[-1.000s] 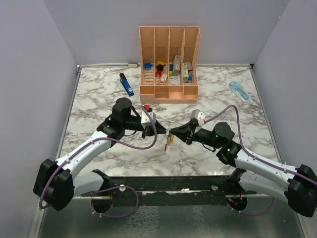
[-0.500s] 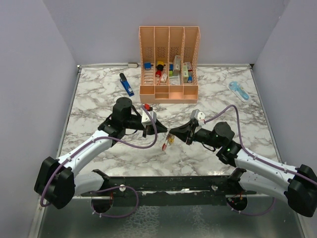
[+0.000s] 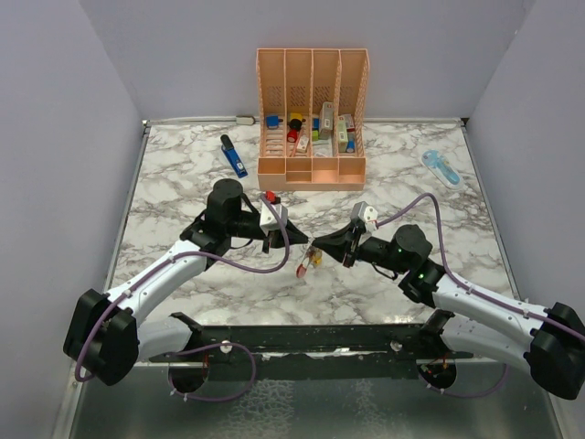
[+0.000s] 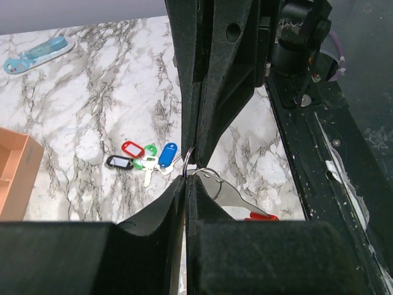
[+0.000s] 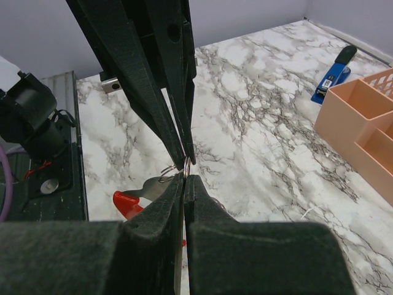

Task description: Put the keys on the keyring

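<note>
A thin metal keyring [image 4: 186, 161] hangs in the air above the table's middle, pinched from both sides. My left gripper [image 4: 186, 182] is shut on it from below in the left wrist view, and my right gripper [image 5: 185, 178] is shut on the same keyring [image 5: 186, 166]. From the top, the left gripper [image 3: 300, 244] and right gripper [image 3: 319, 245] meet tip to tip. A silver key with a red head [image 4: 260, 216] dangles by a small ring just beside the fingertips; this red-headed key [image 5: 126, 203] hangs free. Several tagged keys [image 4: 147, 155] lie on the marble below.
A peach desk organizer [image 3: 313, 165] holding small items stands at the back centre. A blue pen-like tool [image 3: 234, 155] lies to its left. A pale blue oblong gadget [image 3: 441, 168] lies at the back right. Grey walls bound the marble table [image 3: 183, 174].
My left gripper's jaws have closed the last bit onto the keyring. The red-headed key under the fingertips has swung slightly down and left. The right arm has stayed put.
</note>
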{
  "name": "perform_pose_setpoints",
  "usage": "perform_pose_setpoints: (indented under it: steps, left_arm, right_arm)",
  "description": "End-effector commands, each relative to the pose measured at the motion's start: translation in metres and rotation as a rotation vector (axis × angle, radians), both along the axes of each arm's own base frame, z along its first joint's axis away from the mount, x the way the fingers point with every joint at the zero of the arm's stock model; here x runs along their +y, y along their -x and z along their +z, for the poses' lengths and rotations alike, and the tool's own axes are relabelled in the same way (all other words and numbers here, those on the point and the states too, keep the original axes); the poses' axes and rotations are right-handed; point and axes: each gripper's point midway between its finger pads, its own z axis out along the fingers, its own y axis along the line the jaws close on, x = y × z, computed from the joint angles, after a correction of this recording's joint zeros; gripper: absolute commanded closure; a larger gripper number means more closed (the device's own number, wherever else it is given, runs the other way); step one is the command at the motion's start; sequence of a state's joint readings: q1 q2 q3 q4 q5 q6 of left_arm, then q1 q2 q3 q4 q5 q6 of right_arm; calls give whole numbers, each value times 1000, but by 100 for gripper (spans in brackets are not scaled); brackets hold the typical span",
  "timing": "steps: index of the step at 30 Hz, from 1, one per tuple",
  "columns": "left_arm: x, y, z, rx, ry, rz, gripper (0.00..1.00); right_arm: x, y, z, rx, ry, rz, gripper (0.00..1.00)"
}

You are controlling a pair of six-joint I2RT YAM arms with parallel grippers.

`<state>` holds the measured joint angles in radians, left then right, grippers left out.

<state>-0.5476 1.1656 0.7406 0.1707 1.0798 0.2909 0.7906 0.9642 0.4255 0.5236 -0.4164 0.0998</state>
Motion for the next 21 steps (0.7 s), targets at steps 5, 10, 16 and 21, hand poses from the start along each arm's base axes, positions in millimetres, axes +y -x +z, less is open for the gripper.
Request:
perform_pose_setpoints:
  steps: [5,10,16,21]
  left_arm:
    - [4,4,7,-57,-17,-35,87]
    - [6,4,7,-62,-37,-27,82]
    - [0,-3,16,-66,-4,-23,73]
    - [-2,-6,15,-65,0,-25,72]
  right_arm:
    - [3,0,24,-44,-41,14,99]
    - [3,1,25,-44,-43,18,99]
    - [6,3,25,-34,-41,37,99]
    - [5,3,27,-41,-40,35,99]
